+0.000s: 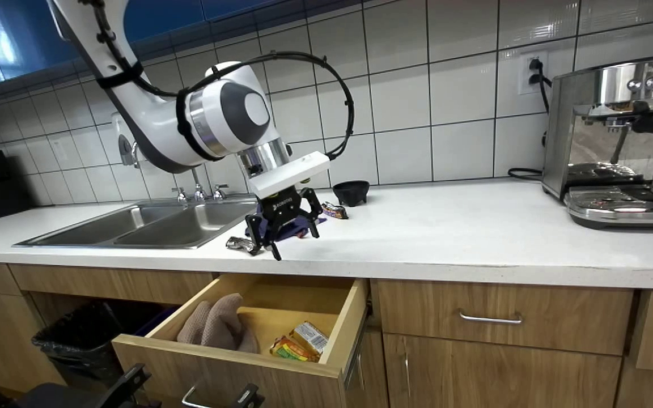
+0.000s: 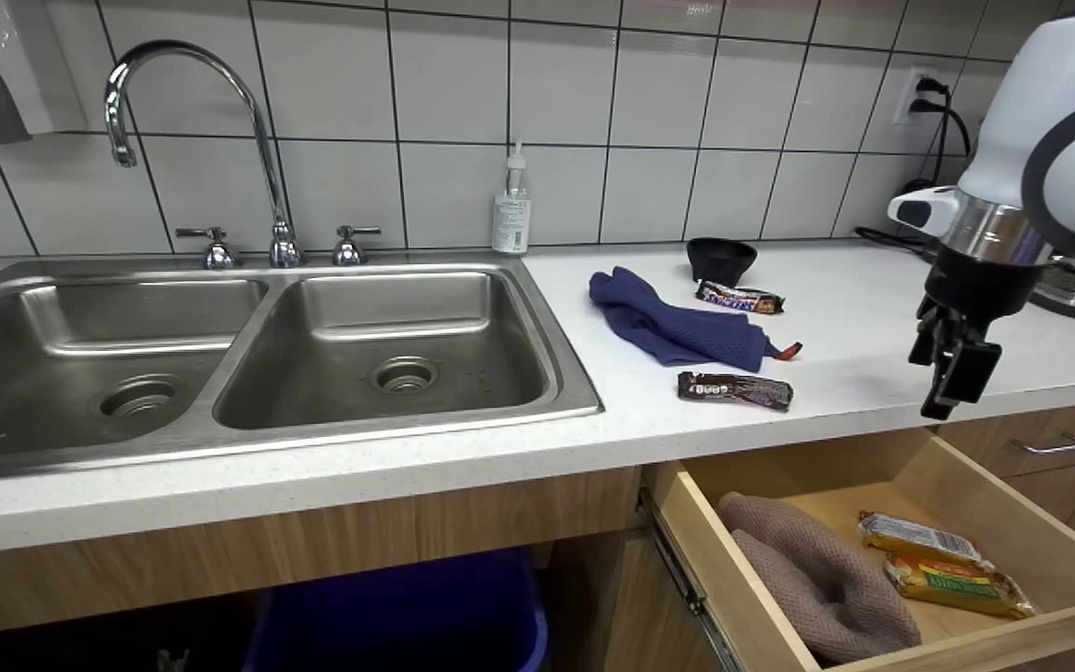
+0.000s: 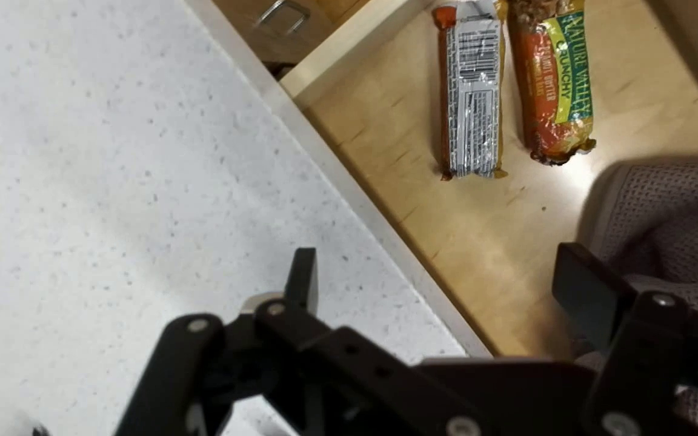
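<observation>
My gripper (image 3: 440, 281) is open with nothing between its fingers. It hangs above the counter's front edge, over the back of a pulled-out wooden drawer (image 1: 304, 385). In the wrist view two wrapped bars lie in the drawer: one shows its silver barcode side (image 3: 476, 97), the other is a Nature Valley bar (image 3: 558, 85). Beside them a brownish-pink cloth (image 2: 827, 579) lies bunched up. On the counter a dark blue cloth (image 2: 677, 322) has a red tip of something poking out. A brown-wrapped bar (image 2: 733, 390) lies in front of it, a purple-and-white one (image 2: 739, 297) behind.
A black bowl (image 2: 720, 259) stands near the wall. Left of these are a double steel sink (image 2: 244, 369) with a tall faucet and a soap bottle (image 2: 511, 210). An espresso machine (image 1: 627, 141) stands at the right. Under the counter are a black-bagged bin (image 1: 85, 340) and a blue bin (image 2: 397, 607).
</observation>
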Motion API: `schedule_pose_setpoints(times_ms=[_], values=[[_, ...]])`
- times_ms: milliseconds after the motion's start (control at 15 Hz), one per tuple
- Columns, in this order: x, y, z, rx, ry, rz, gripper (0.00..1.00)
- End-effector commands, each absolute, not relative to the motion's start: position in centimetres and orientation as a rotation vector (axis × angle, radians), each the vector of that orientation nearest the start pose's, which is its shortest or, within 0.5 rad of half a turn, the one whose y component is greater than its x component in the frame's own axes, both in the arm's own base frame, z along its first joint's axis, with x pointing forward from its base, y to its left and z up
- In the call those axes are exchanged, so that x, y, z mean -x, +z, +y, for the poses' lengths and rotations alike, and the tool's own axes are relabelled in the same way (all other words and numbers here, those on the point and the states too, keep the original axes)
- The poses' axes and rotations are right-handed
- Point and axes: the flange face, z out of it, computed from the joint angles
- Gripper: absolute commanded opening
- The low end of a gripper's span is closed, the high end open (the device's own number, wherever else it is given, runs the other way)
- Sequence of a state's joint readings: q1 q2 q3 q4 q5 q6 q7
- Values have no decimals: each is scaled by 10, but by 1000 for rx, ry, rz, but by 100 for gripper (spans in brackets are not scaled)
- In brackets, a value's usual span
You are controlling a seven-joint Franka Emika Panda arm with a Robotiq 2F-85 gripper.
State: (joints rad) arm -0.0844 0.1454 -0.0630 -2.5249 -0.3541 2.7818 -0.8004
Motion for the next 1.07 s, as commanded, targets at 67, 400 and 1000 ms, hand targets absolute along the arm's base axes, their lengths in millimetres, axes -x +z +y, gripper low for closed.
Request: schedule_pose_setpoints(times_ms=[67,400,1000], values=[[-500,231,-37,2787,7,-1817,100],[-513,229,-7,2686,11,-1948,100],[-512,228,49,2583,35,-2047,100]])
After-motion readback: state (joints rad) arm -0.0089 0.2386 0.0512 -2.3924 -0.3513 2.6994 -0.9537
